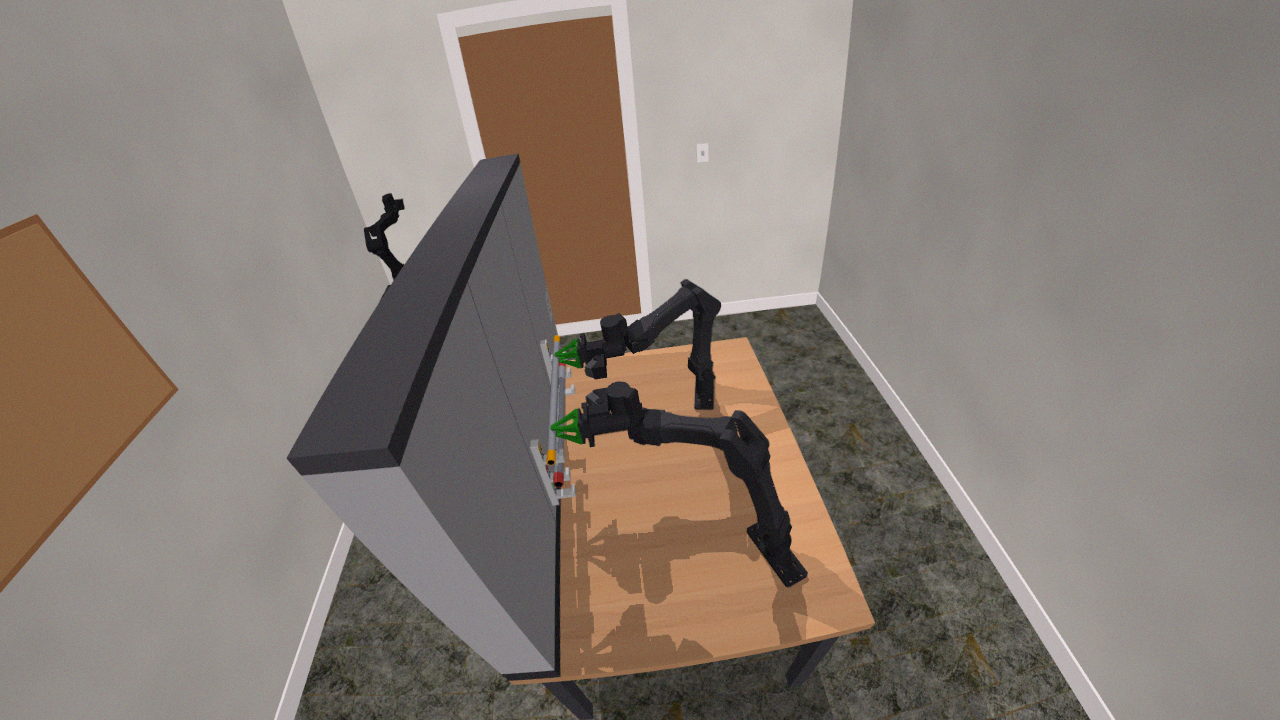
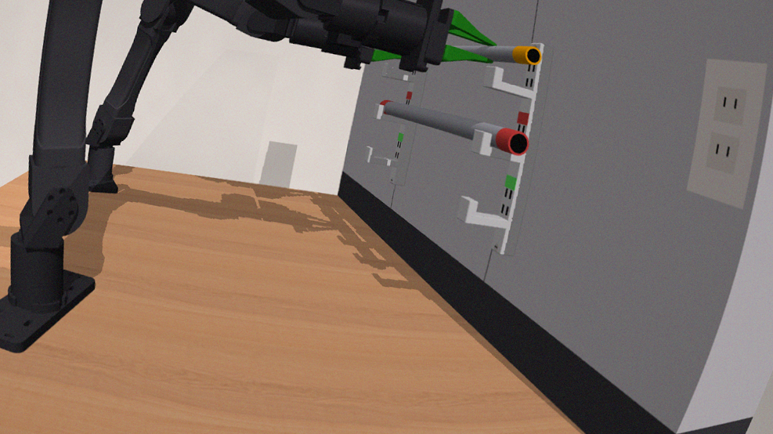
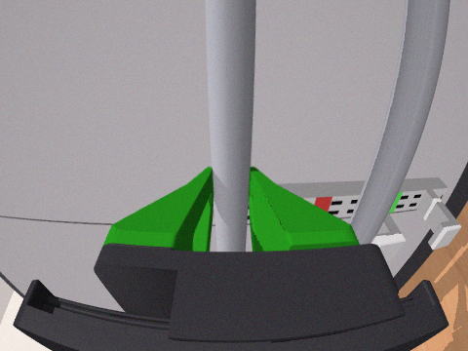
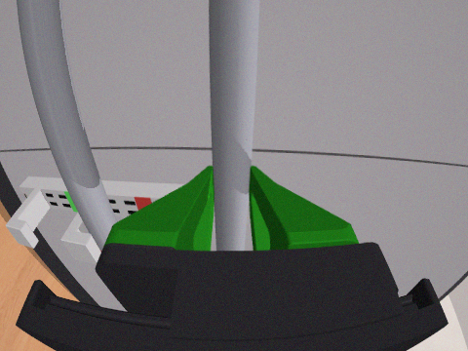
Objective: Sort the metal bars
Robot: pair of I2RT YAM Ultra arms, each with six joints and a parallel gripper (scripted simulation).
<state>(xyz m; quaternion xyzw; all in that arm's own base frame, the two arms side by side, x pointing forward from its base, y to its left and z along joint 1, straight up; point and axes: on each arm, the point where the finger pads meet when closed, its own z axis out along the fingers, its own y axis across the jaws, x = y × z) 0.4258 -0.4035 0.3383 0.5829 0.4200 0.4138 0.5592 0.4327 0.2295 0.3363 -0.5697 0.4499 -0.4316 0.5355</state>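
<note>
The rack (image 1: 545,474) (image 2: 518,167) (image 3: 419,185) (image 4: 29,183) stands upright on the wall. On its middle, red-labeled arms lies the red-ended bar (image 1: 561,394) (image 2: 438,120) (image 3: 419,97) (image 4: 54,88); just above its top arms hangs the orange-ended bar (image 1: 554,398) (image 2: 507,53) (image 3: 231,122) (image 4: 234,97), level with its orange labels. The left gripper (image 1: 562,428) (image 3: 231,176) and right gripper (image 1: 558,354) (image 2: 493,53) (image 4: 231,175) are closed around it, fingers slightly parted by its thickness.
</note>
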